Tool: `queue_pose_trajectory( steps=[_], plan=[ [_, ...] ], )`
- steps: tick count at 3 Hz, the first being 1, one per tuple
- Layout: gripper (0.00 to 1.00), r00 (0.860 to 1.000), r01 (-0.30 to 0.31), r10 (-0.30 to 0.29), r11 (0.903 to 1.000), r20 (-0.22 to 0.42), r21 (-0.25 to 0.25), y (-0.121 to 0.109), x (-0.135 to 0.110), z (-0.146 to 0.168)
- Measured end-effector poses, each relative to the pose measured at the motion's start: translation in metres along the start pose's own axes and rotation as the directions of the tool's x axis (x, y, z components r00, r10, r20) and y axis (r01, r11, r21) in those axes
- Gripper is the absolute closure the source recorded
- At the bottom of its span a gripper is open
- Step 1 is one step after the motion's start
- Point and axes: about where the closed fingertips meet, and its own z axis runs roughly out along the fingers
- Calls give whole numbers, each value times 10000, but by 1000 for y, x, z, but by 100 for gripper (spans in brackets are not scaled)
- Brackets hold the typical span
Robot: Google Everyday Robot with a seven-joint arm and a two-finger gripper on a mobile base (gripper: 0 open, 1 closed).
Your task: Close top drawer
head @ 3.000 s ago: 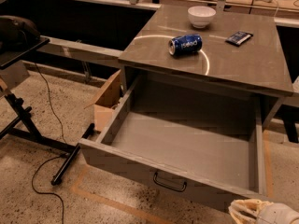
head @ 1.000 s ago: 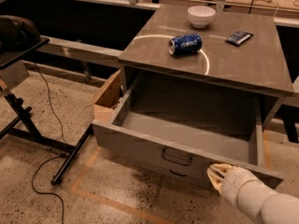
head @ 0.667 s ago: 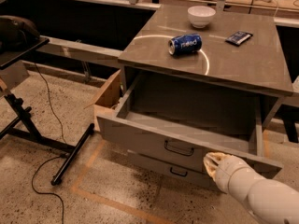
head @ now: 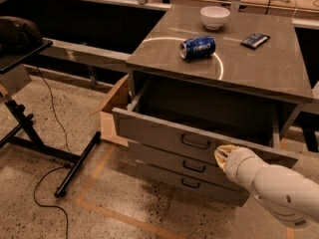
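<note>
Change: top drawer (head: 154, 131) has gone a long way in. Three seconds back it was pulled nearly full length with its floor on show. Now the front stands only partway out of the cabinet, the inside is in shadow, and the two lower drawers (head: 164, 169) show beneath it.

Cardboard box (head: 110, 108) on the floor at left hasn't moved. Can (head: 198, 47), bowl (head: 215, 17) and dark packet (head: 254, 40) sit where they were on the worktop (head: 269, 68), so the push isn't jolting the cabinet.

Meaning: push is working. I'd put it at about half. There's still a clear gap under the worktop's near edge, so not shut yet.

Geometry, left to right: the drawer front spans the cabinet width, with its loop handle (head: 195, 142) about centre. The pincer (head: 223, 155) is just right of that handle, looks to be in contact with the front face below its top edge, and has followed the front in. The arm enters from the near right corner. Pincer: shut.

Contact is right of centre, so the drawer could rack if it binds.
</note>
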Motion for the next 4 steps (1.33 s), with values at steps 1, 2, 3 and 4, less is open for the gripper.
queue_pose_trajectory(
  steps=[1, 2, 3, 4],
  plan=[
    [100, 9998, 112, -111, 9999, -163, 28, -17, 8, 20],
    [100, 9984, 381, -376, 9992, -434, 92, -33, 19, 35],
    [100, 9958, 671, -661, 9976, -632, 146, -46, 25, 50],
    [100, 9940, 838, -824, 9963, -713, 174, -54, 25, 61]
  ],
)
